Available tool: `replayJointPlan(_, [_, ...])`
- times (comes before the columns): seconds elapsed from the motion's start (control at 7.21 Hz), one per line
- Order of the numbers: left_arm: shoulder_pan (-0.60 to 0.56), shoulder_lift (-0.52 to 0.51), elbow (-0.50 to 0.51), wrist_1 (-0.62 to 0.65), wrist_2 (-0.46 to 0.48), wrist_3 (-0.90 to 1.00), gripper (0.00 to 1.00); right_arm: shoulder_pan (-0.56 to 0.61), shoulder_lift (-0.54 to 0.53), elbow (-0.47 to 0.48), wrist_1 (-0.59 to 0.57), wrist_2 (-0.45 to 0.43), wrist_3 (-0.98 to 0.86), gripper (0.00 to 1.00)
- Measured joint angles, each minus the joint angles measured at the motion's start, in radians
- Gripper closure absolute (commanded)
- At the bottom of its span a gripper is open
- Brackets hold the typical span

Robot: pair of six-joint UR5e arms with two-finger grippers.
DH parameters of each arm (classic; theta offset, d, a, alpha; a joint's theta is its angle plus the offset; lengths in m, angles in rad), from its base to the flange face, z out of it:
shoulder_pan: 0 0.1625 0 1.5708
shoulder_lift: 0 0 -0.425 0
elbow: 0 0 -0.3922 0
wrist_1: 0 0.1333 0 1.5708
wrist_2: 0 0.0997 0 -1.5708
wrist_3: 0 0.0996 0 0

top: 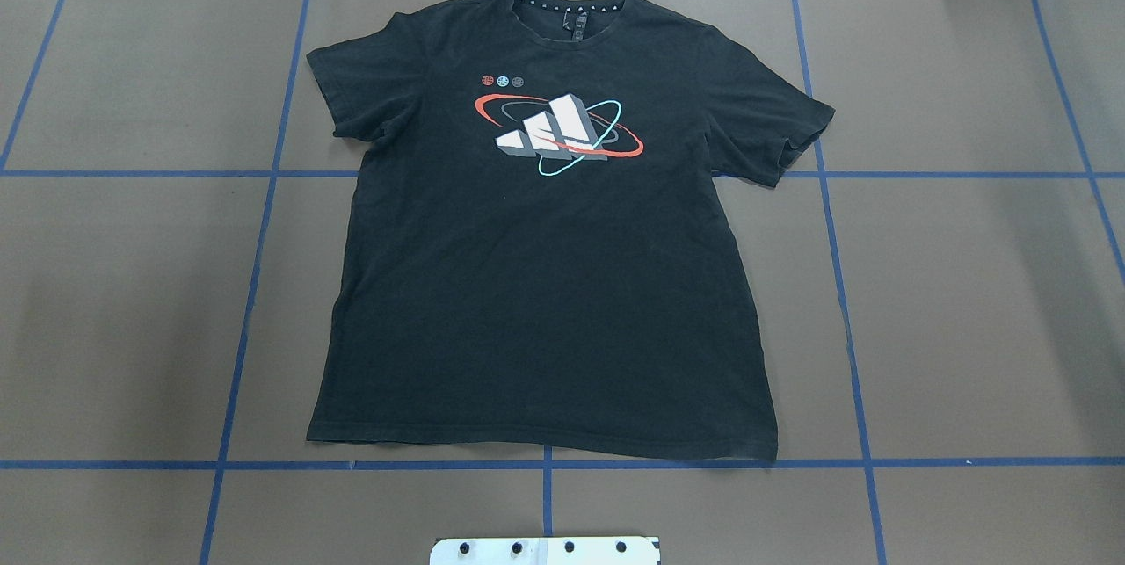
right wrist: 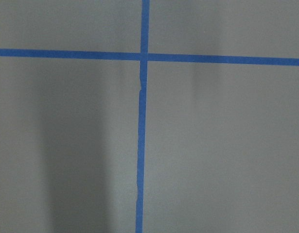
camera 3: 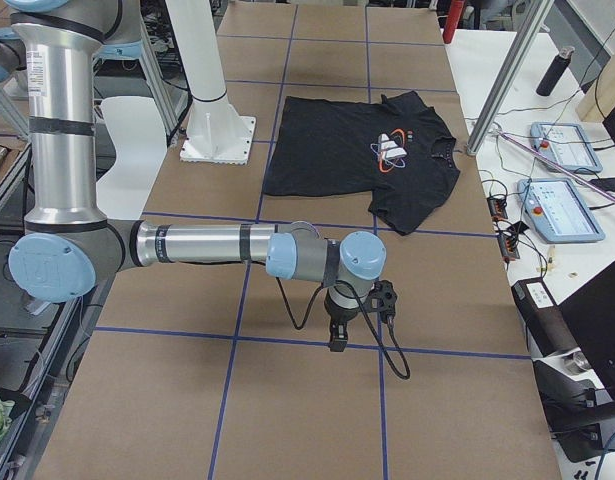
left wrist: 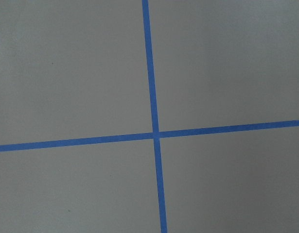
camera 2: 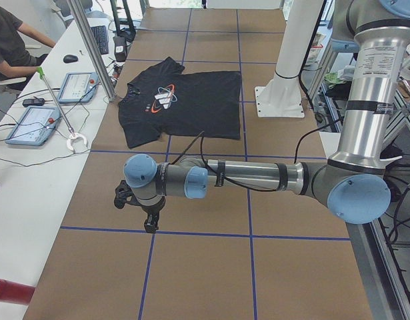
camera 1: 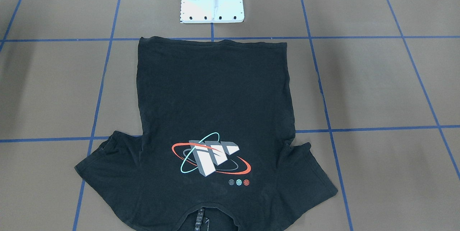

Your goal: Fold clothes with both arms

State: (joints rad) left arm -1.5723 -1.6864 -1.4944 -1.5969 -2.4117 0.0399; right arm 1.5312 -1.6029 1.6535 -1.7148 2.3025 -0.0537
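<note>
Soft, light, limp shirt, spread flat; best pinched at its 5 and 7 o'clock corners overhead. Cannot tell jaw state of left gripper, right gripper

Bright, even light; all views sharp. Soft grey shadow bands cross the counter in the right wrist view.

T-shirt: black, flat, logo up | left arm, right arm: aside
</note>
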Motion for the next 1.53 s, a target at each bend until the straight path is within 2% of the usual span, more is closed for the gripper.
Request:
replayJointPlan(0.69, [0.002,-0.031,-0.004,-0.001,0.03,0.0,0.0,0.001,0.033,0.015,0.0,0.003,0.015,0.0])
replayJointPlan(1.11, [0.015,-0.155,0.002,-0.012,0.053,0.001,0.0,-0.01,0.152,0.042,0.002,0.0,0.015,0.0])
replayJointPlan(1.53, [0.059,-0.172,0.039,-0.142,0.056,-0.004,0.0,-0.098,0.246,0.041,0.036,0.01,0.122,0.0])
